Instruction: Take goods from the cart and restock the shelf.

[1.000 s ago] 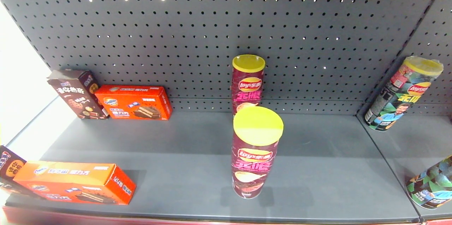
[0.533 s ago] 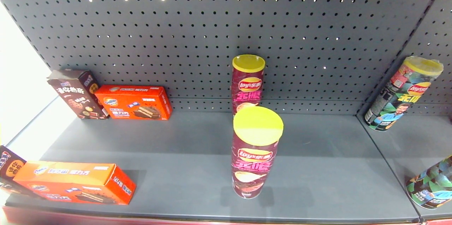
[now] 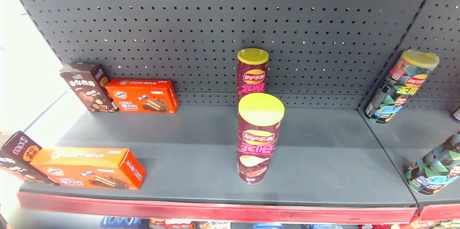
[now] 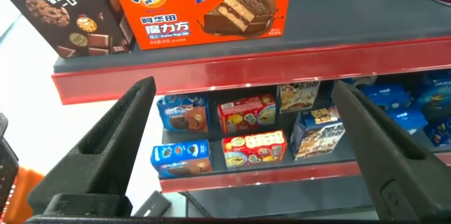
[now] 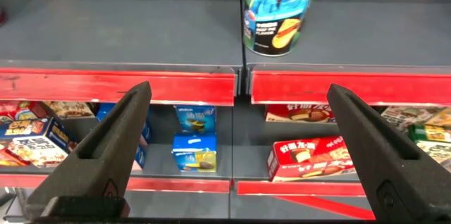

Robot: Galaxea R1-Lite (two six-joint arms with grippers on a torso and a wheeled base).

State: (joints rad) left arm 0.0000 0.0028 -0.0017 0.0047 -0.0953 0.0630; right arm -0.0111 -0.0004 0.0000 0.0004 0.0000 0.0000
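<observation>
Glare whitens the left end of the shelf (image 3: 201, 157); edges seemingly bow outward.

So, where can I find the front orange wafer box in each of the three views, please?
Head view: the front orange wafer box lies at the shelf's front left, beside a brown cookie box, just behind the red shelf-edge strip.
Left wrist view: the box sits directly above that strip, with the cookie box beside it.
Right wrist view: not in it.
Shared landmark: the red shelf-edge strip.

The front can (image 3: 259, 139) hides the back can's (image 3: 252, 72) lower part; the right edge cuts the green can (image 3: 433, 168).
</observation>
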